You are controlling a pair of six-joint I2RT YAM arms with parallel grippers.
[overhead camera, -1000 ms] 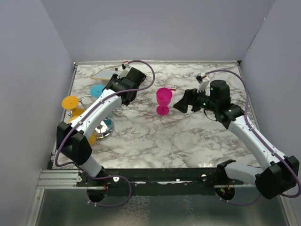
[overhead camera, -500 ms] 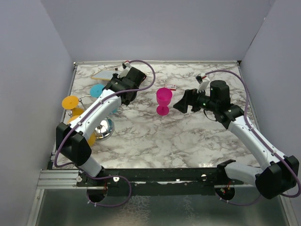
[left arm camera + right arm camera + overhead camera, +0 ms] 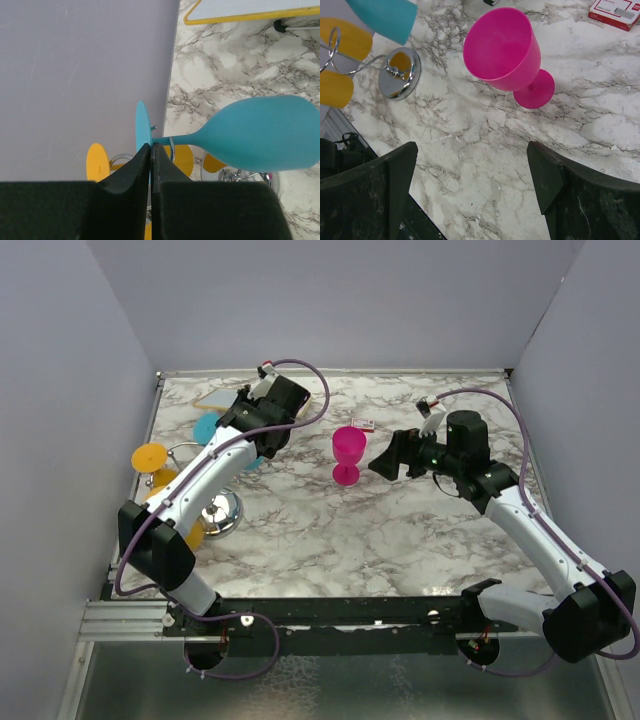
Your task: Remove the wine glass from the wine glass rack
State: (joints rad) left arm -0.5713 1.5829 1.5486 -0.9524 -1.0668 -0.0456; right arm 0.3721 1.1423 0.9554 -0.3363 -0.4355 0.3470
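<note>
Closed left hand (image 3: 151,147), pinching the thin foot of the teal glass (image 3: 260,132) edge-on between the fingertips. Just past the tips, the stem, lying sideways and leading right to the bowl. Right at the stem, a wire loop of the rack (image 3: 171,146); hooked round the stem or only behind it, impossible to tell. Under the bowl, more chrome wire, with yellow glasses (image 3: 97,161) around it. Farther ahead and to the right, a yellow-edged board (image 3: 240,10) raised off the marble table (image 3: 225,65).

Open right hand (image 3: 471,150), fingers spread wide, gripping nothing. Ahead of it, in line with the gap but clear of both fingers, a pink glass (image 3: 502,47) upright on its foot. Farther off to the left, the rack's round mirror base; far ahead to the right, a small red box (image 3: 612,11).
</note>
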